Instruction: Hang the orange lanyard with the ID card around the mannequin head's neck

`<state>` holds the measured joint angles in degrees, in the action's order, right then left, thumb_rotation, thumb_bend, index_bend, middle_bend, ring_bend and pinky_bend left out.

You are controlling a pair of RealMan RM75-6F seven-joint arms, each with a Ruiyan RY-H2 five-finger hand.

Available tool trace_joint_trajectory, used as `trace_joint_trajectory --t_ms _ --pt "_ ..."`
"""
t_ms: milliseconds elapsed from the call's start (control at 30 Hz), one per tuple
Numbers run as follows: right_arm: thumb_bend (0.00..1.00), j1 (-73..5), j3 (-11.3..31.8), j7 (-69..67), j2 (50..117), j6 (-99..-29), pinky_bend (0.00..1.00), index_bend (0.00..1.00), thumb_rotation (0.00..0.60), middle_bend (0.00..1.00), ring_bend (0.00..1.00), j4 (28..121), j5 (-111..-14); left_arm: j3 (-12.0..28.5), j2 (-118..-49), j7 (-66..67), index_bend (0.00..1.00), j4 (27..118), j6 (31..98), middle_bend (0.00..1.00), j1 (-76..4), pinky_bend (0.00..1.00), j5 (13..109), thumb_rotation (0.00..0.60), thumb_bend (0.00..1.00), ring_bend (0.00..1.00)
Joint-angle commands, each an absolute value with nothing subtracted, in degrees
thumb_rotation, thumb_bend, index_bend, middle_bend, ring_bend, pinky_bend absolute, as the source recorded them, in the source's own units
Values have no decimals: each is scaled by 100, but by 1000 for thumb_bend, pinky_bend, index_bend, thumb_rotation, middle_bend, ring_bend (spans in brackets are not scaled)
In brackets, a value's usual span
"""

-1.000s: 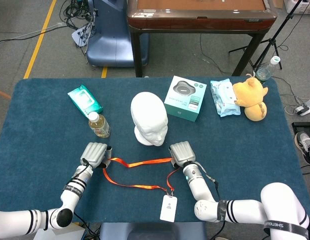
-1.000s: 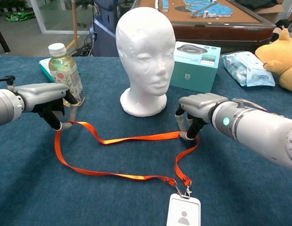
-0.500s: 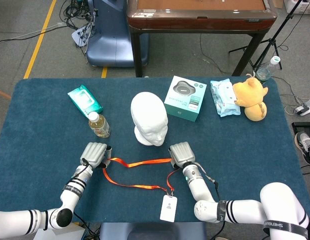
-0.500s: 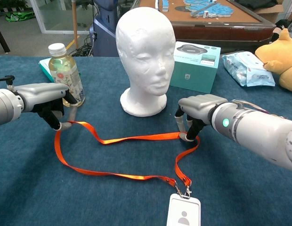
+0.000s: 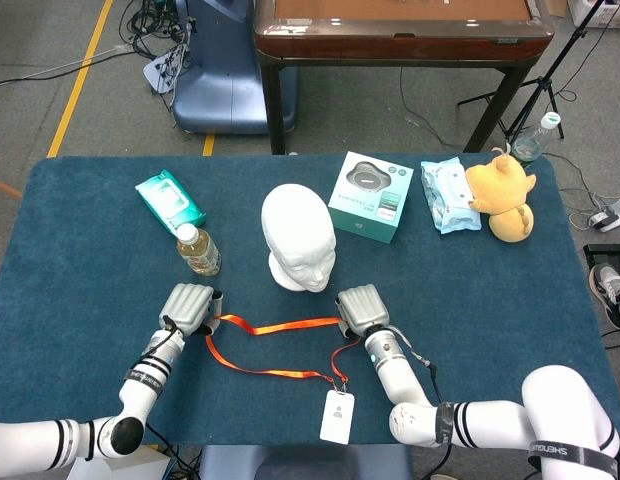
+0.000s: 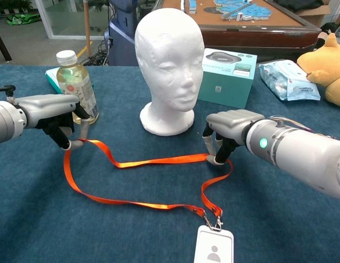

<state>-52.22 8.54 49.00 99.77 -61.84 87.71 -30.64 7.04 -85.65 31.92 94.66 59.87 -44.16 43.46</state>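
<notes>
Nearest, on the cloth, ID card (image 6: 213, 252) lying flat; just beyond, orange lanyard (image 6: 153, 162) pinched at each end by left hand (image 6: 55, 120) and right hand (image 6: 227, 131); farther back, mannequin head (image 6: 169, 66) bare-necked; lifting and looping all remaining.

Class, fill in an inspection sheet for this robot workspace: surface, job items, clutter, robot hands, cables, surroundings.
Surface: blue-carpeted table.
Job items: mannequin head upright at mid-table; orange lanyard lying in a loop in front of it; ID card at the near edge.
Clutter: drink bottle, green wipes pack, teal box, blue wipes pack, yellow plush toy.
Robot hands: left robot hand pinches the lanyard's left end; right robot hand pinches its right side.
Cables: floor cables behind the table.
Surroundings: wooden table, blue chair, yellow floor line.
</notes>
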Motion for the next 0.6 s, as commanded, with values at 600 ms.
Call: trace_joint_trajectory --t_ms 600 --pt "403 -4584 646 4201 8192 -7032 1000 663 600 872 892 11140 -4969 963 -7241 2311 609 11411 6536 1000 -4000 1000 5960 600 358 1000"
